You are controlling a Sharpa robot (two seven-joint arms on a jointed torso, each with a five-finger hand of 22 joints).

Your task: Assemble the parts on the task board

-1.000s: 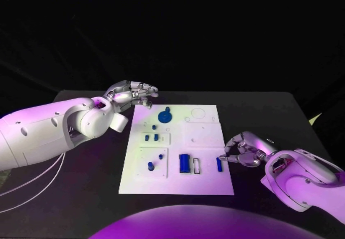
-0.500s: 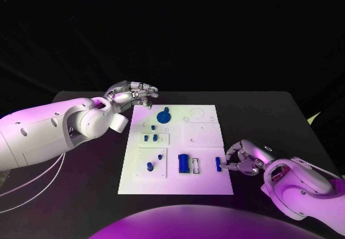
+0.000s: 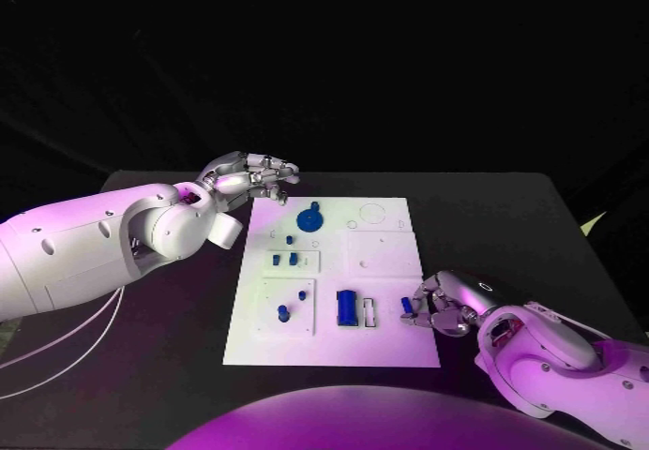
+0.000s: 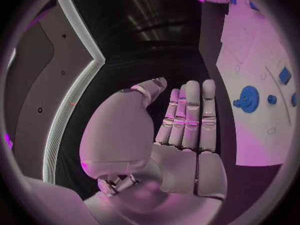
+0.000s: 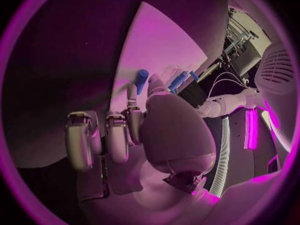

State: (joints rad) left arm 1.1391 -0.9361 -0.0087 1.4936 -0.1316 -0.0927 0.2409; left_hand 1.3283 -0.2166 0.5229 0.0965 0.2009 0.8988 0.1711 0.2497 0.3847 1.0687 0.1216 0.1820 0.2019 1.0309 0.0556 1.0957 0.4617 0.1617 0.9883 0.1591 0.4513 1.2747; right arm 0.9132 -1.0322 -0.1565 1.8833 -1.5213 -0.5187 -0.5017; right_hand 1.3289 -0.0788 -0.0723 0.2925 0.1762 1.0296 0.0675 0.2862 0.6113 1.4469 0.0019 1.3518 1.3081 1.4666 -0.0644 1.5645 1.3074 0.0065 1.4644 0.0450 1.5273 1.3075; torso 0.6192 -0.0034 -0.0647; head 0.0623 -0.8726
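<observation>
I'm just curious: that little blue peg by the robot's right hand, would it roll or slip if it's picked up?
Probably stiff and light: the blue peg looks like a small solid piece. Its slim rounded shape suggests it could roll on the smooth task board. Being so small beside the right hand, it may slip or twist in a pinch.

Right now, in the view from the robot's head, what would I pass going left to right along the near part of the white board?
Small blue peg → blue block → white slot frame → blue pin pinched by the right hand at the task board edge.
</observation>
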